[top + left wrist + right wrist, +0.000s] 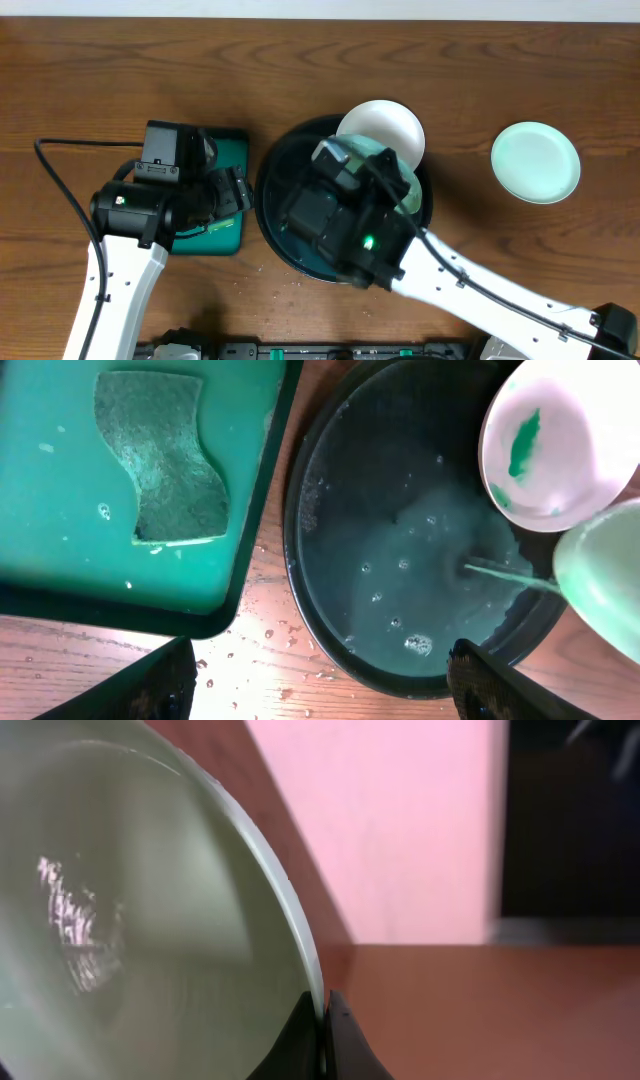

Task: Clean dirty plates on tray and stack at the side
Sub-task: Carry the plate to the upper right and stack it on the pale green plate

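The round black tray (275,215) sits mid-table, its floor wet (400,560). One plate (555,445) with a green smear leans on the tray's far rim (380,128). My right gripper (322,1035) is shut on the rim of a second plate (130,920), holding it tilted on edge above the tray (405,185). That plate shows as a pale blur at the right edge of the left wrist view (605,585). A third plate (535,162) lies flat on the table to the right. My left gripper (320,695) is open and empty over the bare wood between the green tray and the black tray.
A green rectangular tray (60,560) with a black rim lies left of the black tray and holds a green sponge (165,455). Water drops (270,632) speckle the wood between the two trays. The right arm (470,285) crosses the table's front right.
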Controlling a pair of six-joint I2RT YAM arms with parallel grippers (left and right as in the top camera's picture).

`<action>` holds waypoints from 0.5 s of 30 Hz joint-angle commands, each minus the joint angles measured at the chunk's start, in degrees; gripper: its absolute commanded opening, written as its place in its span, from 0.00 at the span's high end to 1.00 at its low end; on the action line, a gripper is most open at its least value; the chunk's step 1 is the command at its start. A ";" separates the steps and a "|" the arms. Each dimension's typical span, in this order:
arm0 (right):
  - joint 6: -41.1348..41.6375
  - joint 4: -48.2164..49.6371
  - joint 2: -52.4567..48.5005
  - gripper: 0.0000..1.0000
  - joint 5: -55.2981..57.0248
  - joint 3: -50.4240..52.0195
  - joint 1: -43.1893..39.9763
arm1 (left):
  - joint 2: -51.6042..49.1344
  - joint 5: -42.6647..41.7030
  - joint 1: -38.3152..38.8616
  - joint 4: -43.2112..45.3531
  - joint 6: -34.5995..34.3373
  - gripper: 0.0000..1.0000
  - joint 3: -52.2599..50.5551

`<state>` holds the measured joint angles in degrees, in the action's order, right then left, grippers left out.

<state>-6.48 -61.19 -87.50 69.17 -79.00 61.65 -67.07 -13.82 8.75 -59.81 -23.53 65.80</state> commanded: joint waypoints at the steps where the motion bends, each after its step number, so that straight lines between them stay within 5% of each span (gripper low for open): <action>1: -5.70 0.13 0.04 0.99 8.74 -1.36 2.38 | -0.13 0.22 0.22 -0.22 0.61 0.19 -0.70; 15: -11.65 1.25 0.04 0.99 13.60 -1.36 6.75 | -0.13 1.66 0.22 -0.20 0.59 0.19 -0.70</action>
<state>-16.91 -60.14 -87.48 79.33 -79.02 67.70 -67.07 -13.15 8.75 -59.81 -23.53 65.80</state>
